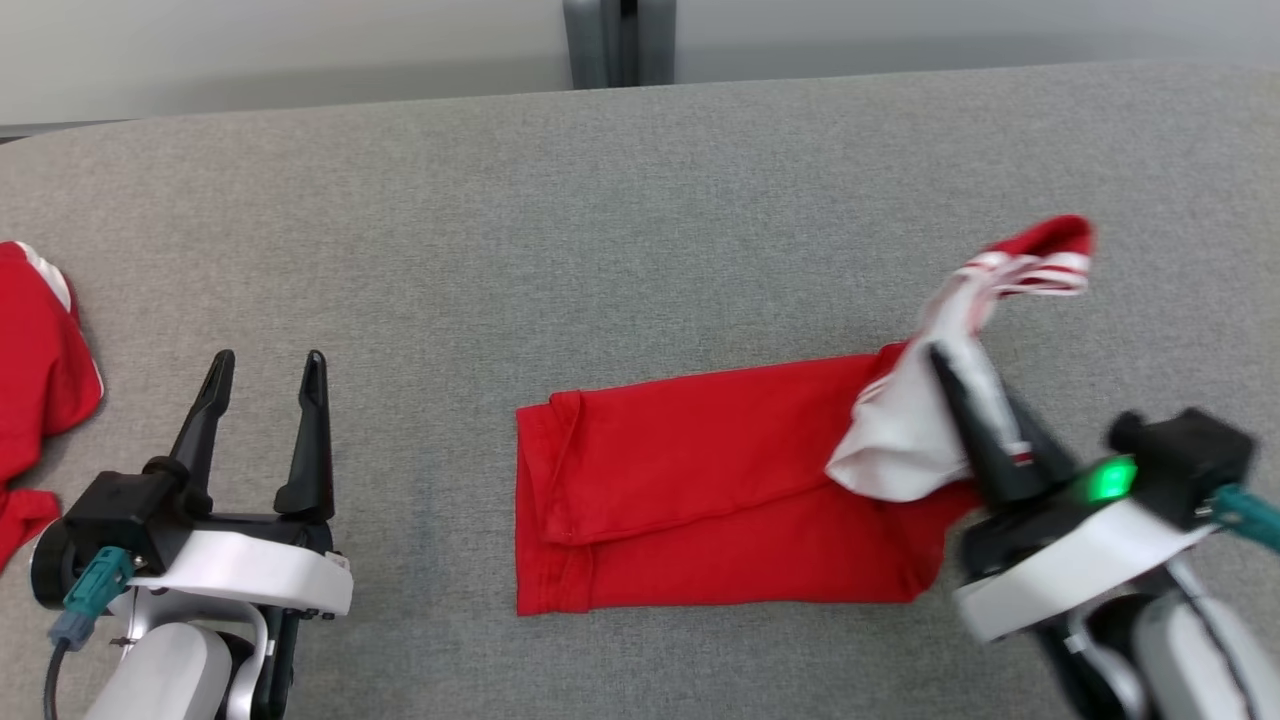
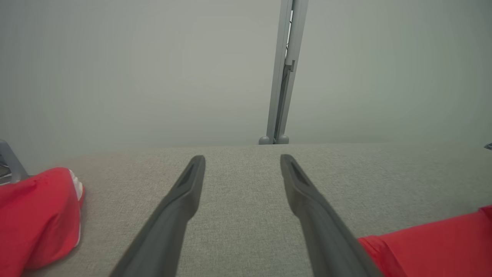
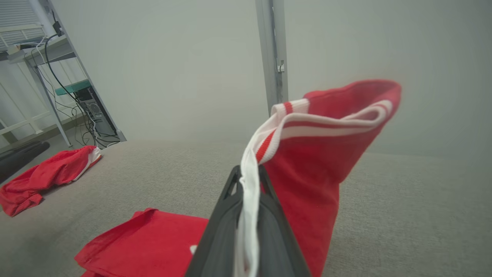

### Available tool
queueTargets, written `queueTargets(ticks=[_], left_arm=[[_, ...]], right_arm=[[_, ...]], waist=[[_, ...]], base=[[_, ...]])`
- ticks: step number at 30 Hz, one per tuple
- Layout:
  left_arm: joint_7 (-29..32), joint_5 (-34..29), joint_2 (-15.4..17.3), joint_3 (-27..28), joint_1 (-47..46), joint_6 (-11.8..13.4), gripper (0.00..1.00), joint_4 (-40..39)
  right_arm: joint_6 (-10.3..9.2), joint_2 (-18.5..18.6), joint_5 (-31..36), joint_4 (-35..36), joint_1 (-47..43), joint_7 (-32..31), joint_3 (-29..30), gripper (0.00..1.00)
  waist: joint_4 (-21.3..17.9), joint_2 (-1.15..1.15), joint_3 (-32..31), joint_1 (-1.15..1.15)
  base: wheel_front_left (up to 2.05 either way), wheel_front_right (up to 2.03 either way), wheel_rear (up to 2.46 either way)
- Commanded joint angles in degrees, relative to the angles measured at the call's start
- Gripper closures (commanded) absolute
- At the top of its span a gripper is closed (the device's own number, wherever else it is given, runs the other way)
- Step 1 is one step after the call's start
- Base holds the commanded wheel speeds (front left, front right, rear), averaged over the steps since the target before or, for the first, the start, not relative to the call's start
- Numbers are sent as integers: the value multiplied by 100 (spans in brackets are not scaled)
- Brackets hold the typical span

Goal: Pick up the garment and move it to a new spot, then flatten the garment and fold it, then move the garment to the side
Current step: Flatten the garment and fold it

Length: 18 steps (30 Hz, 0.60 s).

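My right gripper (image 1: 950, 372) is pinched tight on a white strip of the red garment (image 1: 700, 470), holding that end up off the grey table (image 1: 640, 180). Red-and-white striped trim flops over just past my fingertips. The rest of the garment lies folded flat on the table, left of that gripper. My left gripper (image 1: 270, 358) is spread wide with nothing between its fingers, raised over bare table, not touching it. Garment edge sits off to its right, apart. A second red garment (image 1: 35, 370) lies crumpled to its left, not touching.
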<state>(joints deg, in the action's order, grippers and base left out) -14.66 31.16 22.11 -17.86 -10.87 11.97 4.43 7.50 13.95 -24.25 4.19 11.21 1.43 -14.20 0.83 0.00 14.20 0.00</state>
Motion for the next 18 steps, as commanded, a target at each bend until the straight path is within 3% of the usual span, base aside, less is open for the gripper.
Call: queueTargets(ticks=[1, 6, 11, 18], left_arm=[[11, -33, -15, -32, -74, -33, 0, 7], [10, -25, -49, -83, -150, -40, 0, 24], [3, -39, -141, -185, -193, -87, 0, 105], [-8, -53, -249, -288, -359, -183, 0, 259]], right_arm=[[-2, -158, -23, 229, -39, -170, -285, 100], [-2, -663, -98, 109, 196, -279, -1026, 100], [-2, -911, -194, -816, 606, -12, -1708, 100], [-2, -1063, -468, -2061, 1125, 550, -2163, 100]], waist=[[56, 0, -21, 0], [183, 0, -3, 0], [393, 0, 43, 0], [658, 0, 143, 0]], base=[[0, 0, 0], [0, 0, 0], [0, 0, 0], [0, 0, 0]])
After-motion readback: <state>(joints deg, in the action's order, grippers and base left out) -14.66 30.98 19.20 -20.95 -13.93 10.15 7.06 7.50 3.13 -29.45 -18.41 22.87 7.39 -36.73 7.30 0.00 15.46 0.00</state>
